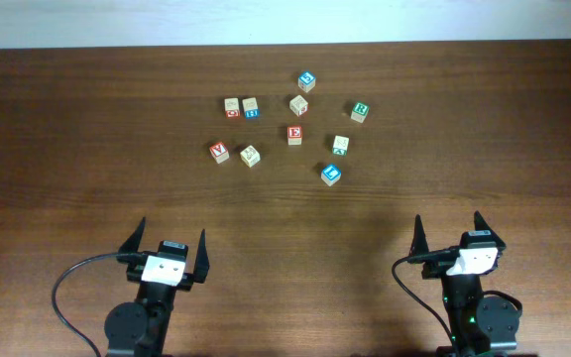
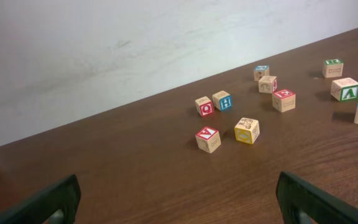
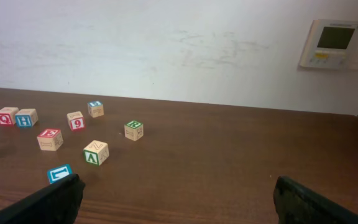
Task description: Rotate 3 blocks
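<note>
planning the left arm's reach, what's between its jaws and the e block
Overhead view: bare table, except the yellow block at the left edge of the line from the jaws to the E block.

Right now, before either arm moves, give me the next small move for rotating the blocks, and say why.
Probably reach the right gripper forward and left toward the blue-faced block, the cube nearest it. Both grippers sit back from the cubes, open and empty. The left gripper is farther from that cube, and no block is touched yet.
</note>
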Motion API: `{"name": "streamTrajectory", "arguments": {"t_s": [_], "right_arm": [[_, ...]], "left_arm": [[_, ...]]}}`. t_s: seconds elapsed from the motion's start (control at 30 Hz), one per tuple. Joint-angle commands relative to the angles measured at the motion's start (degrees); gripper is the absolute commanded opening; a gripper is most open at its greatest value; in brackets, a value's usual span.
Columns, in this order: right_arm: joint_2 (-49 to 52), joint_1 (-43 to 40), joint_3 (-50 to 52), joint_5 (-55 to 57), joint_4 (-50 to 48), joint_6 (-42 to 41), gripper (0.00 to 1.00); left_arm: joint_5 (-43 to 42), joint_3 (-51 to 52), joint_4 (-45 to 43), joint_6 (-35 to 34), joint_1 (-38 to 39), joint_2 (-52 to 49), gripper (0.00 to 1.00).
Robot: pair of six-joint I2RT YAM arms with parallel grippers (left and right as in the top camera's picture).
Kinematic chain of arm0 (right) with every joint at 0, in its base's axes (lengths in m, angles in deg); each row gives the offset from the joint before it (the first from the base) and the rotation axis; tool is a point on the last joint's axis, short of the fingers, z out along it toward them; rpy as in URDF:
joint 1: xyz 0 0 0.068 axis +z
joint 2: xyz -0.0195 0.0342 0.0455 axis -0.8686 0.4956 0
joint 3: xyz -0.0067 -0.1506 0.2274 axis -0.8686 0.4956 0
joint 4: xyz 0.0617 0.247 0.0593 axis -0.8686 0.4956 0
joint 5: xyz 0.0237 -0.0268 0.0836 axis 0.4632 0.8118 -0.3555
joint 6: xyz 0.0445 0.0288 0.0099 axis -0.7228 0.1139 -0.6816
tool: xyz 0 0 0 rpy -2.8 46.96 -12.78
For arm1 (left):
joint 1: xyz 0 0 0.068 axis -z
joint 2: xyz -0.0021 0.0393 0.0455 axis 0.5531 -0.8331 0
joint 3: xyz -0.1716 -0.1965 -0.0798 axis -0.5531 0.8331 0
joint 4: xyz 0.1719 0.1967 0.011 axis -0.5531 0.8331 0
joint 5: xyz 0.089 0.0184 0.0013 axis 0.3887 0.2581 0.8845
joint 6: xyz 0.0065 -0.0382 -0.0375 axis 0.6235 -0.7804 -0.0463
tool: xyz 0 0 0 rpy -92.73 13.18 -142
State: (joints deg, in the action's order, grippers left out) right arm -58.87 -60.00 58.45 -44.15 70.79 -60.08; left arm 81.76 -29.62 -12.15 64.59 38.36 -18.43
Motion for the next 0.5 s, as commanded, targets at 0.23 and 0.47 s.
{"name": "streamTrajectory", "arguments": {"t_s": [0.23, 0.47], "right_arm": [[-0.4, -0.3, -1.8, -0.3, -0.4, 0.4, 0.98], [1.9, -0.3, -8.5, -3.8, 3.0, 0.4, 0.98]], "left_arm": [[0.4, -1.4, -1.1, 0.2, 0.2, 0.4, 0.99], [0.4, -10.2, 4.4, 0.2, 0.2, -4.0, 0.99]]}}
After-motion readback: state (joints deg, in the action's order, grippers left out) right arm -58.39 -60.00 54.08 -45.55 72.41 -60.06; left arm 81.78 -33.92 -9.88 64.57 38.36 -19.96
